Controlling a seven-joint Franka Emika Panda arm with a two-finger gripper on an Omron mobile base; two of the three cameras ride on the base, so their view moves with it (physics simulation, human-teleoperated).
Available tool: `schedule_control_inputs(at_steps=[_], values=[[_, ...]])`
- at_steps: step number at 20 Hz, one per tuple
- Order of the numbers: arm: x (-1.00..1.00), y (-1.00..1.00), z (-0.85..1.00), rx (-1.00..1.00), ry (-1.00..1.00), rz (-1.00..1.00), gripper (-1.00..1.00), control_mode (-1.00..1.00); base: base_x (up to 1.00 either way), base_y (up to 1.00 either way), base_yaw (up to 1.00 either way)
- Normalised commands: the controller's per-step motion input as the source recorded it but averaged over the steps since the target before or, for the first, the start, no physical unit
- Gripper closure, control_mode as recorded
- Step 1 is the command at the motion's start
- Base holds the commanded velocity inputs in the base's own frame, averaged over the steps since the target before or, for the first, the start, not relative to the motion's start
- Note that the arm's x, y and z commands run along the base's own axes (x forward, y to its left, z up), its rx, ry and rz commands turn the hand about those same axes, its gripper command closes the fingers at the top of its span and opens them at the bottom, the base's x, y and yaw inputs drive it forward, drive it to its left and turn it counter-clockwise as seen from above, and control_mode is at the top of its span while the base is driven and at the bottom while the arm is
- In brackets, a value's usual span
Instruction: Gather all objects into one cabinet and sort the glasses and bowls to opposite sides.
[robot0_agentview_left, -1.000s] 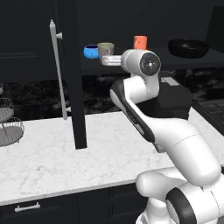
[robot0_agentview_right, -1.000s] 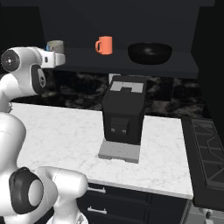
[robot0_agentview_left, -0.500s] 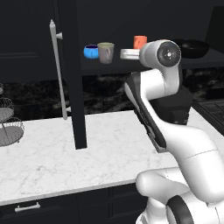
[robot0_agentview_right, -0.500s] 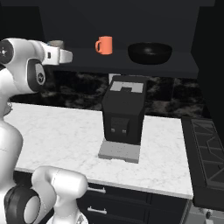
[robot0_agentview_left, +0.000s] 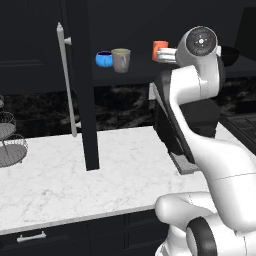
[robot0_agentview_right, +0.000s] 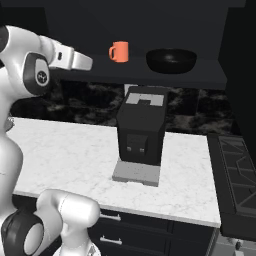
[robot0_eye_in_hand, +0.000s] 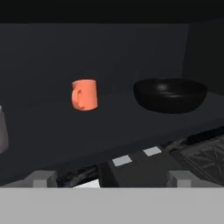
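My gripper (robot0_eye_in_hand: 111, 178) hangs wide open, holding nothing, facing the cabinet shelf (robot0_eye_in_hand: 131, 127). There stand two mugs, one orange (robot0_eye_in_hand: 84, 94), one beige-grey (robot0_agentview_left: 120, 60), and two bowls, one blue (robot0_agentview_left: 104, 59), one black (robot0_eye_in_hand: 170, 94).

The pictures are dim and rendered, with flat, even light and no clear source. The white marble bench (robot0_agentview_left: 75, 175) is the brightest surface in both base views, while the cabinet (robot0_agentview_right: 165, 75) interior sinks into near black. The orange mug (robot0_eye_in_hand: 84, 94) and blue bowl (robot0_agentview_left: 104, 59) stand out in saturated colour; the black bowl (robot0_eye_in_hand: 169, 94) shows a faint soft sheen. Shadows are weak and smooth. The hand view looks soft and slightly blurred, without visible edge distortion.
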Motion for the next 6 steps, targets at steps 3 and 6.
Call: schedule_control_inputs(at_steps=[3,6], values=[[0.09,-0.3,0.0,0.04,0.01,-0.18,-1.0,-1.0,0.0,0.0,0.0],[0.29,-0.05,-0.09,0.08,0.01,-0.05,-1.0,-1.0,0.0,0.0,0.0]])
